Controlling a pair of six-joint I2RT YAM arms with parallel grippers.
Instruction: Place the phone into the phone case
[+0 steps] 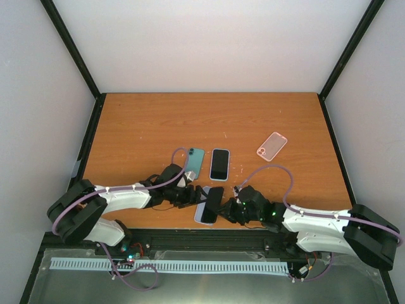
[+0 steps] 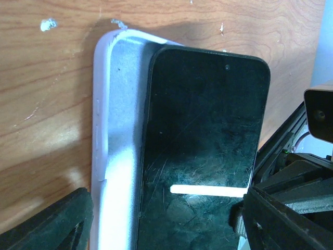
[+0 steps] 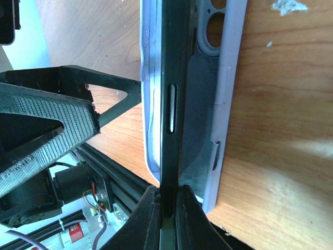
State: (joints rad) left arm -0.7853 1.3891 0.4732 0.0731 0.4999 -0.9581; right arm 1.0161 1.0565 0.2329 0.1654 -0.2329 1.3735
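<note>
Two grippers, one job. The right gripper [image 3: 166,202] is pinched tight on the edge of the phone [image 3: 169,78] and holds it tilted over the case [image 3: 205,120]: one long side is down inside the case, the other lifted clear. It reads as a hinge-in move, seating one side first and then laying the phone flat.

The left gripper [image 2: 166,229] has its jaws wide, one finger either side of the case and phone at the near end. It's probably there to stop the case sliding while the phone gets pushed in. Can't tell if its pads actually touch the case.

The case lies open side up, flat on the table [image 1: 145,126] near the front edge, between the two arms. The left wrist view shows the phone skewed across it, with one inner wall of the case exposed, so it isn't seated.

My read: mid-insertion. The next move has to lower the raised side and press it past the lip. The risk is the case skating or the phone slipping out of the pinch.

Further back, a teal phone [image 1: 194,163] and a dark phone [image 1: 219,164] lie side by side, with a pink case [image 1: 272,145] off to the right. All are well apart from the work and not in play.
</note>
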